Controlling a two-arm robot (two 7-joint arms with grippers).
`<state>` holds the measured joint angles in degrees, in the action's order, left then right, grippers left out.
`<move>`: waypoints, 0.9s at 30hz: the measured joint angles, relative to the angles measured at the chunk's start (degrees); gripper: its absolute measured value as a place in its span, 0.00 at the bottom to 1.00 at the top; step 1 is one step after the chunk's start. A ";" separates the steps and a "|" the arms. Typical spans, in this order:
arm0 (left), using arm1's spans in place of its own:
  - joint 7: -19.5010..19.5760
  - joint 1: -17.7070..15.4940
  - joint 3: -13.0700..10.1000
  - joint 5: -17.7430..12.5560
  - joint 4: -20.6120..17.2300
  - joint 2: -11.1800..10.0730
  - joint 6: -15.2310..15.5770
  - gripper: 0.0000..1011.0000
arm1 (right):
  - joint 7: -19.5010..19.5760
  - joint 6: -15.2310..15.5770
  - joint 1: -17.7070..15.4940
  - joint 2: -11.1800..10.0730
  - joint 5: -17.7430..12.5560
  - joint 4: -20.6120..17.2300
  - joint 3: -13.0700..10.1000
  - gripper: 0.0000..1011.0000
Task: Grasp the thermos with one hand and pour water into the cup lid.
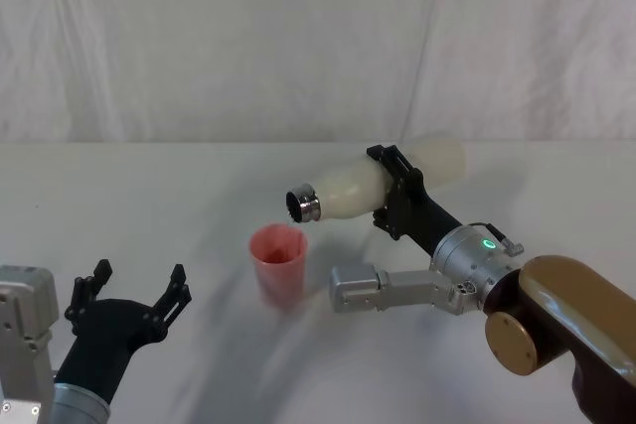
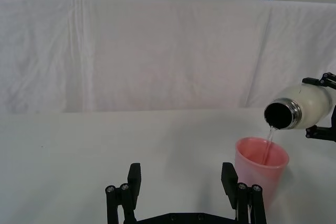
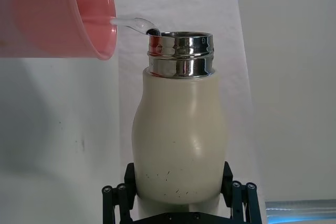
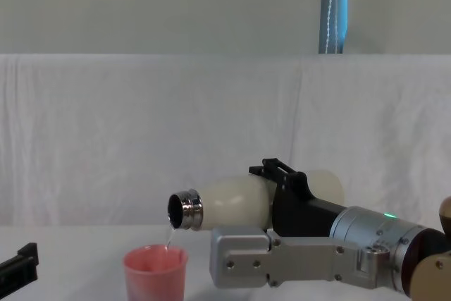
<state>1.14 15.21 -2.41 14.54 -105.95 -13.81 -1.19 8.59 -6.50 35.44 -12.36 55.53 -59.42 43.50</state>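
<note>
I am holding the thermos [image 1: 373, 186] nearly level above the counter [image 1: 149, 196], my right claw [image 1: 396, 193] clamped round its body, and a thin stream is falling into the pink cup lid [image 1: 277, 263] just below the steel neck. If I tip further the stream could overshoot the rim or nudge the light cup over. My left claw [image 1: 131, 295] is resting open nearby.

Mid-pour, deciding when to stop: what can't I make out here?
- Water level in the cup: no view shows it.
- Water left in the thermos: opaque wall, dark mouth.
- Cup base, chest view: cut off by the edge.
- Left gripper idles open; right gripper holds the thermos.
</note>
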 joint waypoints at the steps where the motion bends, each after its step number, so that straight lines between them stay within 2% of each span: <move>1: 0.00 0.00 -0.01 0.00 0.00 0.00 0.00 0.99 | 0.04 -0.01 0.04 0.00 0.00 0.07 0.00 0.94; 27: 0.00 0.00 0.00 0.00 0.00 0.00 0.00 0.99 | 0.09 0.13 0.38 -0.05 0.30 0.58 0.06 0.94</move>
<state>1.14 15.21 -2.41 14.55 -105.95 -13.81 -1.19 8.68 -6.37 35.82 -12.40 55.84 -58.83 43.56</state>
